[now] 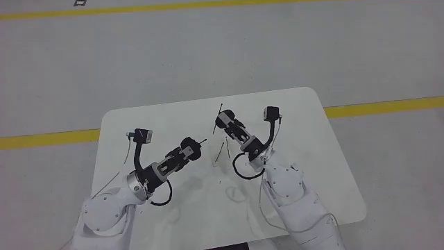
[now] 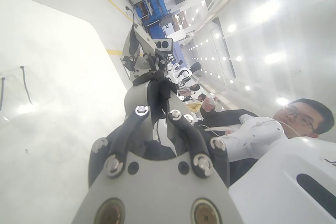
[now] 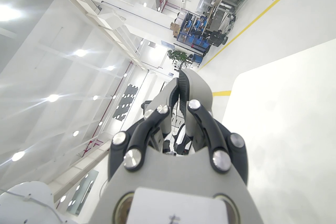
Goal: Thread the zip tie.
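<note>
Left claw (image 1: pixel 197 144) and right claw (image 1: pixel 223 119) are held closed, nearly tip to tip, over the counter (image 1: pixel 305 114).
A short dark stub (image 1: pixel 202 141) is clamped in the left claw and aimed at the right one, where a thin tie (image 1: pixel 220 110) is pinched, its long axis running away from the robot, crosswise to the stub. Two spare ties (image 1: pixel 222 153) are left on the counter.

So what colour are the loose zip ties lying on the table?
Black; the zip ties show best in the left wrist view.
</note>
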Controlling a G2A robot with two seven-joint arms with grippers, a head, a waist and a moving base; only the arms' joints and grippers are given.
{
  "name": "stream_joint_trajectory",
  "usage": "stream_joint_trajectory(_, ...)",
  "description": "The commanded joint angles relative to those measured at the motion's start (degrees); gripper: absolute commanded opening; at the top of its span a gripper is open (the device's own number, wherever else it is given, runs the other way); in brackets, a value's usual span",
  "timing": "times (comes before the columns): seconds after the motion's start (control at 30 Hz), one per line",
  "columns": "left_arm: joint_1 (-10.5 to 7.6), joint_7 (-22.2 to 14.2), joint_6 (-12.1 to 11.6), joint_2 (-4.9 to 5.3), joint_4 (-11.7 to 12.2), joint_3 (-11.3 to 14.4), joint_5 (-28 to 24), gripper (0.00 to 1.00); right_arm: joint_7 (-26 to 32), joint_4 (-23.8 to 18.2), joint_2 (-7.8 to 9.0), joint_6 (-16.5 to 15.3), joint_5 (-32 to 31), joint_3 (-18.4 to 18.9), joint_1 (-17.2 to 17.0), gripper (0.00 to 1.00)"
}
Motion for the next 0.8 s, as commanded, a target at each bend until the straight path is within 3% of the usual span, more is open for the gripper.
stream_joint_trajectory(0.0,0.00,0.00,0.00,0.00,0.00,0.00,0.00,0.00,-2.30,-1.38,0.04,0.00,-1.04,-0.39,-0.72,0.00)
stream_joint_trajectory(0.2,0.00,0.00,0.00,0.00,0.00,0.00,0.00,0.00,-7.13,-4.01,0.64,0.00,-5.01,-1.63,-1.79,0.00)
stream_joint_trajectory(0.53,0.00,0.00,0.00,0.00,0.00,0.00,0.00,0.00,-13.04,-4.90,2.73,0.00,-9.44,-5.58,-2.10,0.00)
stream_joint_trajectory(0.77,0.00,0.00,0.00,0.00,0.00,0.00,0.00,0.00,-13.38,-5.01,2.92,0.00,-9.60,-5.93,-2.12,0.00)
